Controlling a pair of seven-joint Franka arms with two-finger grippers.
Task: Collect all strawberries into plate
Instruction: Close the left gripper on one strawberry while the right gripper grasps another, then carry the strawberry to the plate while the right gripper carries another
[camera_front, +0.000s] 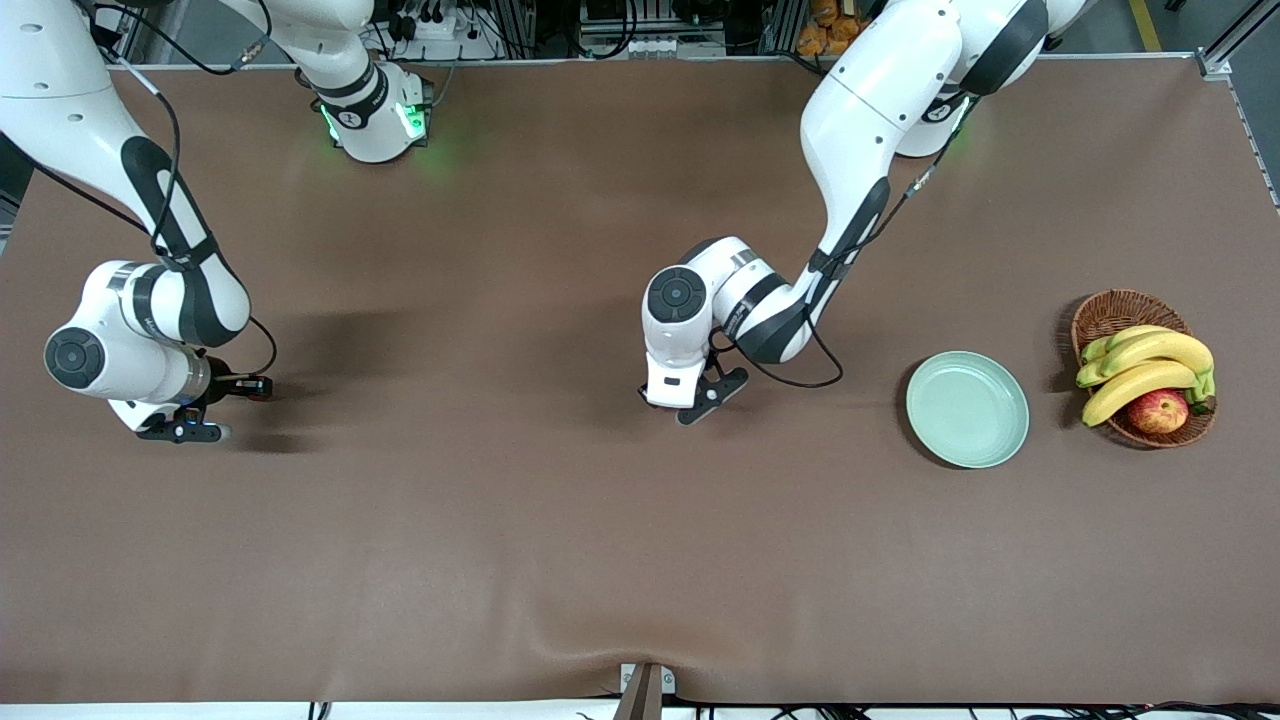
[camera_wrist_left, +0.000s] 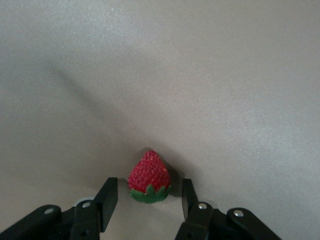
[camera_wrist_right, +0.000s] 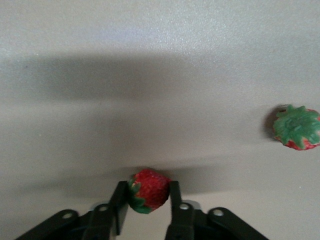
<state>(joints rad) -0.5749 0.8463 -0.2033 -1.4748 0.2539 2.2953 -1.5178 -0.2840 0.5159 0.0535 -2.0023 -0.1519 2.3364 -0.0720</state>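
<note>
Your left gripper (camera_wrist_left: 146, 204) stands spread around a small red strawberry (camera_wrist_left: 149, 177) on the brown table (camera_front: 500, 520), mid-table; pale mint-green round plate (camera_front: 967, 408) and brown wicker fruit basket (camera_front: 1120, 312) lie toward its end. Your right gripper (camera_wrist_right: 146, 205) is closing around another red strawberry (camera_wrist_right: 147, 190); a third strawberry (camera_wrist_right: 296, 127) lies near.

Wicker basket (camera_front: 1105, 312) at left arm's table end, holding bananas (camera_front: 1148, 366), apple (camera_front: 1157, 411).

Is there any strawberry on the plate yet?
No, the front view shows the mint-green plate bare, with nothing lying on it.
</note>
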